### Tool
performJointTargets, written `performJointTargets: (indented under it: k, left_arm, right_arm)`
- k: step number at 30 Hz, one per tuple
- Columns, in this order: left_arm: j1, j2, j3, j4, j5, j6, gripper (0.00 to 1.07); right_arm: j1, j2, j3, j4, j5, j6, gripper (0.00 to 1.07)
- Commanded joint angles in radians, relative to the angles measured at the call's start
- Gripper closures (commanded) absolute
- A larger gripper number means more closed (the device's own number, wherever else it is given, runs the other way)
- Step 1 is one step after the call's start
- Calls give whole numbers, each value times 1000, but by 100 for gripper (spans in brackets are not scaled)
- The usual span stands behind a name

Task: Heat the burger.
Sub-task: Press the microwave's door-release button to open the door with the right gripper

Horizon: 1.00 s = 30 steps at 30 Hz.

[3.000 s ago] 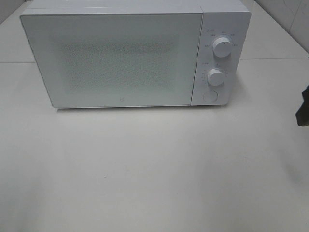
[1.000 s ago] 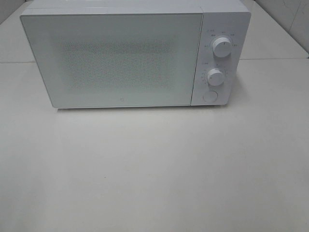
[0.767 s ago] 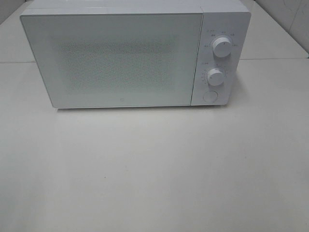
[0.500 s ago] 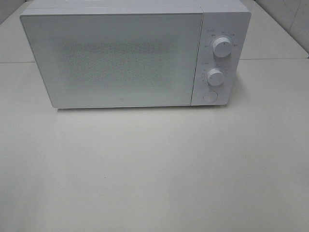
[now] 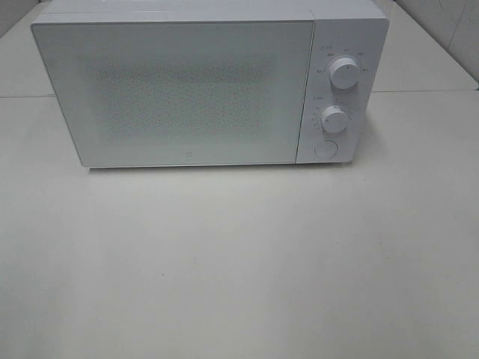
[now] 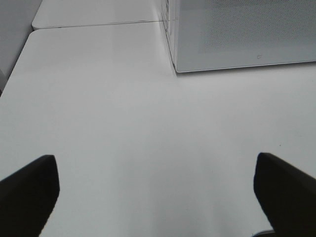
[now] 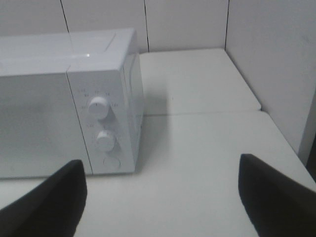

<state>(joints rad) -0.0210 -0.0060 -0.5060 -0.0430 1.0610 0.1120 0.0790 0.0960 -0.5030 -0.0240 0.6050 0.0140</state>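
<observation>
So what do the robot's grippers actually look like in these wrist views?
Only the fingertips show. The left gripper has two plain black fingers with blunt, rounded ends; the right gripper looks the same. No cables, markings or arm links are visible.

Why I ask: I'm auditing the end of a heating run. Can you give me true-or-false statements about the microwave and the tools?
1. The microwave door is closed. True.
2. A burger lies on the table in front of it. False: no burger shows in any view.
3. The left tool is open and holds nothing. True.
4. The right tool grips the upper knob. False: it is open and apart from the microwave.
5. In the high view the knobs sit left of the door. False: they sit to its right.
</observation>
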Motion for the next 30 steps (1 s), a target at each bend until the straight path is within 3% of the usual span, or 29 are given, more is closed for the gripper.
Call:
performJointTargets:
  k: [1, 5, 6, 8, 9, 10, 11, 12, 13, 25, 30]
  left_arm:
    - [-2, -16, 1, -4, -15, -6, 2]
    - [-2, -16, 1, -4, -15, -6, 2]
    - [-2, -16, 1, -4, -15, -6, 2]
    - [-2, -16, 1, -4, -15, -6, 2]
    - [-2, -16, 1, -4, -15, -6, 2]
    - [-2, -16, 1, -4, -15, -6, 2]
    - [-2, -16, 1, -4, -15, -6, 2]
    - [-2, -16, 1, -4, -15, -6, 2]
    - [-2, -16, 1, -4, -15, -6, 2]
    - [-2, -16, 1, -4, -15, -6, 2]
    - [-2, -16, 1, -4, -15, -6, 2]
  right_arm:
    - [-6, 60, 58, 2, -282, -27, 38]
    - [-6, 93, 119, 2, -446, -51, 47]
    - [-6, 118, 164, 2, -545, -64, 57]
    - [-6, 130, 182, 2, -577, -65, 63]
    - [-6, 155, 216, 2, -642, -64, 78]
    - [-6, 171, 233, 2, -669, -62, 87]
    - [-6, 171, 233, 2, -669, -62, 87]
    - [-6, 202, 264, 3, -714, -62, 103]
    - [-6, 223, 277, 8, -740, -57, 107]
    - [-6, 455, 383, -25, -1030, 41, 107]
    - [-6, 648, 401, -25, -1225, -21, 107]
